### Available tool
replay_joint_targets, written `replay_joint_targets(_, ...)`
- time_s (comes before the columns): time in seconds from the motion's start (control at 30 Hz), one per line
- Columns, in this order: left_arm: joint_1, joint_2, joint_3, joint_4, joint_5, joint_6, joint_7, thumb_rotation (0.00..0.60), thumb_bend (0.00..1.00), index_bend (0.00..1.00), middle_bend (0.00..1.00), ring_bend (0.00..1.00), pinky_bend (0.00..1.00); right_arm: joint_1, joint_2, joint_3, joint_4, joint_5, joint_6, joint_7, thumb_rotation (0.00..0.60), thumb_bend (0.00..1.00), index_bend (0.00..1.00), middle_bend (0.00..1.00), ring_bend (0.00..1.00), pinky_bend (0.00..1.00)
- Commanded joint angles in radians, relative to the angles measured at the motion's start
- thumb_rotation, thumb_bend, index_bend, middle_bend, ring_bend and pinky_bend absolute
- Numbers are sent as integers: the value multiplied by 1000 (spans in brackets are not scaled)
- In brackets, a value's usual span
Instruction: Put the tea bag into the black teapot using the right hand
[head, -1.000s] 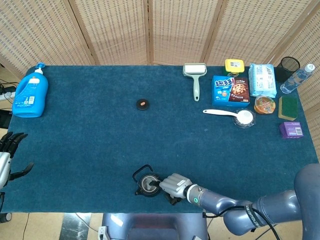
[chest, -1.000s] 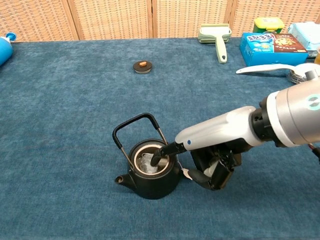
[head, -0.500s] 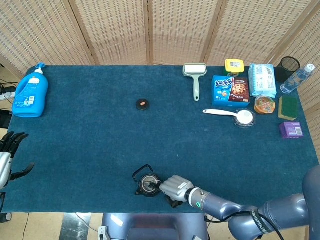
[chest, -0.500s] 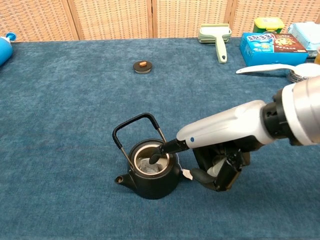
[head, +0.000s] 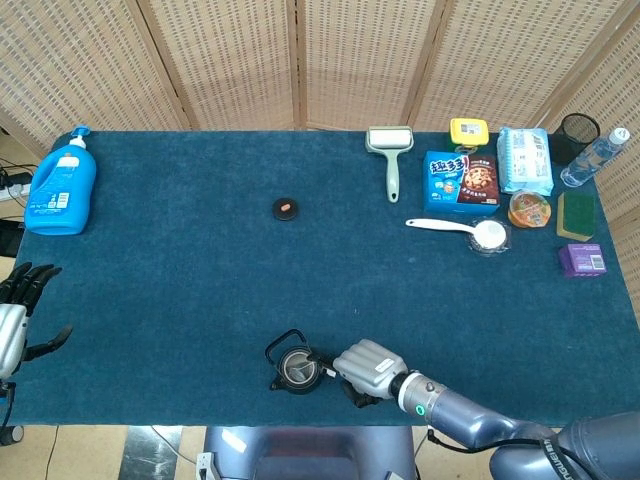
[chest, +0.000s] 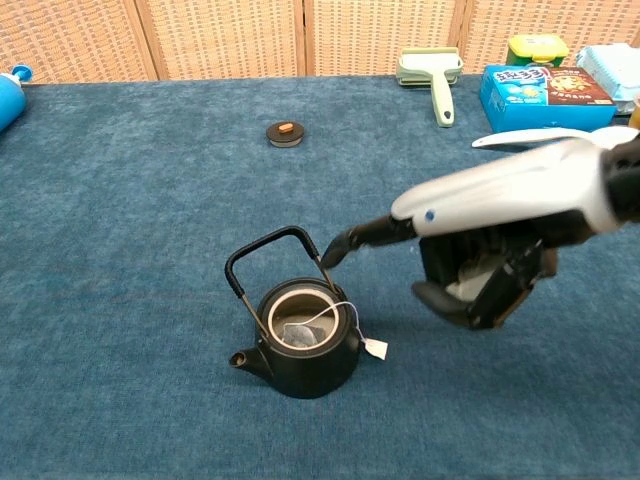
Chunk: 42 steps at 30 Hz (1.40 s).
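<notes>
Your white-and-black right hand (chest: 480, 250) hangs above the table, fingers spread, empty. Small white tea bag (chest: 298, 335) sits inside the round black teapot (chest: 300, 345), its tag outside. Your left hand (head: 15, 315): fingers apart, holding nothing.

One teapot (chest: 300, 345) sits just left of the right hand (chest: 480, 270), with one tea bag (chest: 297, 333) inside it and one paper tag (chest: 375, 348) hanging over its side. One lid (head: 286, 208) lies far beyond that hand. One blue bottle (head: 60, 187) stands beyond the left hand (head: 12, 315).

Far beyond the right hand and to its right are:
- one roller (head: 390, 150)
- one cookie box (head: 461, 181)
- one yellow box (head: 469, 131)
- one wipes pack (head: 525, 159)
- one spoon (head: 460, 230)
- one jelly cup (head: 529, 209)
- one sponge (head: 576, 214)
- one purple box (head: 582, 260)
- one mesh cup (head: 579, 130)
- one water bottle (head: 594, 157)

Two hands show.
</notes>
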<state>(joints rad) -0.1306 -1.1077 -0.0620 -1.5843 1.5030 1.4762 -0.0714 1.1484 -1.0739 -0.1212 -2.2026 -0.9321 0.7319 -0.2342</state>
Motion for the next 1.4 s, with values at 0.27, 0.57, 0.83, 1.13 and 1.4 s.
replay_joint_targets(0.27,-6,-13,0,-7,-13,-15,30,600,276,134,140,62,148,-155,108,5,32,-129,110,60,600,741,25,822,913,989)
replay_joint_targets(0.57,-8,-49,-3,14,-24,-17,42,600,276,133,140,62,148,-323,56,27,135,-188,334,38,600,714,177,705,748,809)
replay_joint_targets(0.83,-17,-70,-4,22,-43,-43,66,600,277,134,140,62,148,-487,-38,60,265,-239,578,2,600,708,220,599,619,643)
replay_joint_targets(1.13,-1,-113,-2,59,-56,-22,81,600,276,134,140,62,147,-646,-169,106,459,-262,777,-35,600,640,234,486,482,491)
replay_joint_targets(1.4,18,-137,1,79,-58,6,87,600,276,134,140,62,148,-747,-200,121,536,-272,843,-25,600,392,227,409,400,406)
